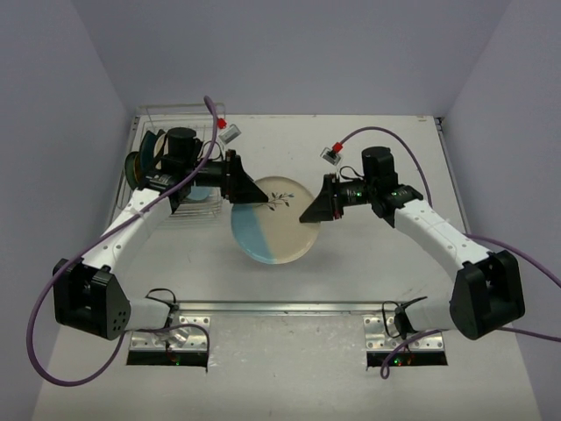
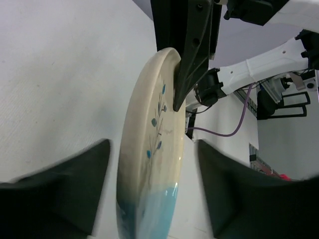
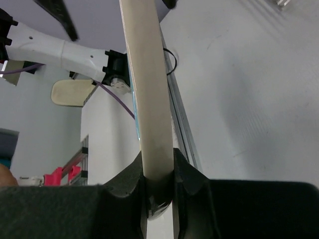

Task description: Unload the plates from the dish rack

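Note:
A large round cream plate, part pale blue, with a small twig drawing, is held above the table between both arms. My right gripper is shut on its right rim; in the right wrist view the cream rim sits pinched between the gripper's jaws. My left gripper is open, and its fingers stand wide apart on either side of the plate without touching it. The wire dish rack stands at the far left. It holds a dark teal plate and a smaller patterned plate.
Two red-and-white tags are fixed to the arms' wrists, above the white table. A metal rail runs along the near edge between the arm bases. Grey walls close the table on the left, right and back. Purple cables loop off both arms.

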Tool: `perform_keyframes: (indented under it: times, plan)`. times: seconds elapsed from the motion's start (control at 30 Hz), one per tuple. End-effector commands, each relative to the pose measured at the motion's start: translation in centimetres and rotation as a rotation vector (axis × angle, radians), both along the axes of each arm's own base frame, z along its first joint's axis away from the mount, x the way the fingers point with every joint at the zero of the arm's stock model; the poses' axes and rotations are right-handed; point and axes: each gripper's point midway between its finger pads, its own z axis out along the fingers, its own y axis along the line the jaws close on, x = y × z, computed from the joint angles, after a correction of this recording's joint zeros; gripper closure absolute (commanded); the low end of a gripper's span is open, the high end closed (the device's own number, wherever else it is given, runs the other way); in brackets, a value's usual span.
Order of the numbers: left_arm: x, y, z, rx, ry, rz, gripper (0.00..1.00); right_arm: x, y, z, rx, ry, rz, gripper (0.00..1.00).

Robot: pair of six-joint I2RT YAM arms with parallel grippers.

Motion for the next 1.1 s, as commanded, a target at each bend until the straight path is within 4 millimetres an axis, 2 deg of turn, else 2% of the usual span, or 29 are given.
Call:
perform_keyframes:
  times: [0.0, 0.03, 0.17, 0.27, 0.33, 0.4, 0.47, 0.53, 0.57, 0.7, 0.87, 1.07]
  plan:
    - [2.2, 0.8, 1.3, 0.039, -0.103, 0.12, 0.03, 0.9, -2.0, 1.2, 0.092, 0.1, -0.055, 1.0]
    - [2.7, 1.3, 1.2, 0.057, -0.107, 0.16, 0.0, 1.7, -2.9, 1.2, 0.108, 0.129, -0.094, 1.0]
    - [5.0, 3.9, 1.6, 0.097, -0.12, 0.311, 0.0, 5.3, -6.7, -0.3, 0.125, 0.219, -0.271, 1.0]
    - [6.9, 6.5, 2.1, 0.129, -0.134, 0.432, 0.0, 9.5, -10.9, -2.2, 0.118, 0.261, -0.504, 1.0]
    - [7.4, 7.3, 2.2, 0.139, -0.142, 0.472, 0.0, 12.2, -13.8, -3.0, 0.126, 0.291, -0.624, 1.0]
    - [7.6, 7.8, 2.4, 0.148, -0.153, 0.503, 0.0, 15.0, -17.1, -4.8, 0.122, 0.334, -0.761, 1.0]
    - [7.6, 8.1, 2.4, 0.152, -0.159, 0.514, 0.0, 16.9, -19.3, -5.7, 0.123, 0.352, -0.834, 1.0]
    - [7.6, 8.3, 2.5, 0.16, -0.17, 0.527, 0.0, 19.7, -22.7, -6.5, 0.121, 0.345, -0.939, 1.0]
    - [7.6, 8.4, 2.5, 0.166, -0.175, 0.533, 0.0, 20.7, -23.7, -7.0, 0.12, 0.345, -0.973, 1.0]
    - [7.7, 8.7, 2.3, 0.179, -0.18, 0.548, 0.0, 24.1, -26.9, -9.5, 0.134, 0.384, -1.079, 1.0]
    - [7.8, 9.1, 1.8, 0.203, -0.183, 0.561, 0.0, 27.4, -29.5, -12.7, 0.129, 0.422, -1.187, 1.0]
    - [8.2, 9.3, 1.3, 0.219, -0.183, 0.576, 0.0, 29.2, -31.3, -16.2, 0.119, 0.516, -1.302, 1.0]
